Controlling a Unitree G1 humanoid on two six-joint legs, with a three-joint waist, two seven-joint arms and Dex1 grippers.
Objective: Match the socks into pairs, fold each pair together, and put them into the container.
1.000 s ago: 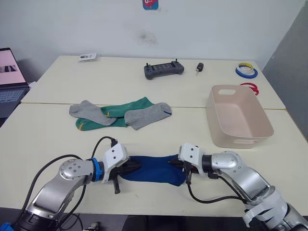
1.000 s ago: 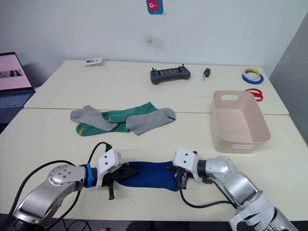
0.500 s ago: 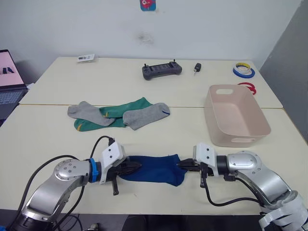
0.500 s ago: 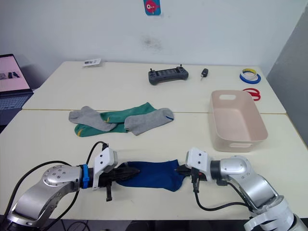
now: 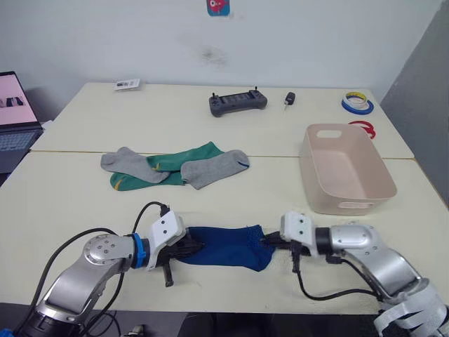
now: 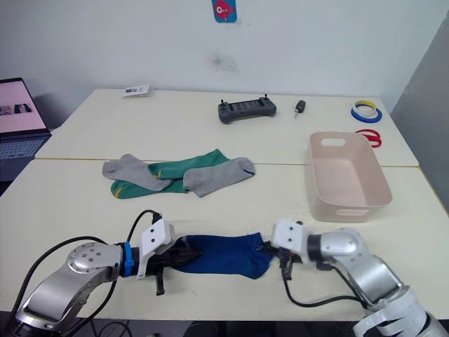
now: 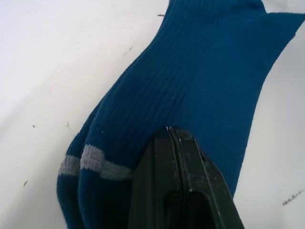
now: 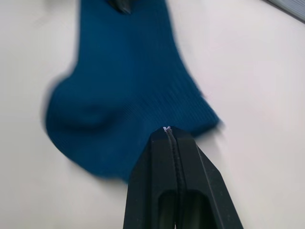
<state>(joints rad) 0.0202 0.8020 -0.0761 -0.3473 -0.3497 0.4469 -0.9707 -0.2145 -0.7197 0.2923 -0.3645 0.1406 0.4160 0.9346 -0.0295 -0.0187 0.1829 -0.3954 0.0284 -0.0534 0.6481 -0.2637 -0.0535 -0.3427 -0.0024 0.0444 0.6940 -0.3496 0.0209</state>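
Two dark blue socks lie stacked flat near the table's front edge, grey-striped toes toward my left arm. My left gripper is shut, its tips resting on top of the toe end. Shut as well, my right gripper has its tips at the cuff-end edge of the socks. Two grey socks and the green socks lie overlapping farther back, left of centre. The pinkish-beige container stands at the right with nothing in it.
Along the far edge lie a black controller, a small black key fob, tape rolls and a card. Red-handled scissors sit behind the bin. A laptop stands off the left side.
My right gripper drew back to the right, from over the cuff end of the blue socks to their edge. The socks and my left gripper stayed put.
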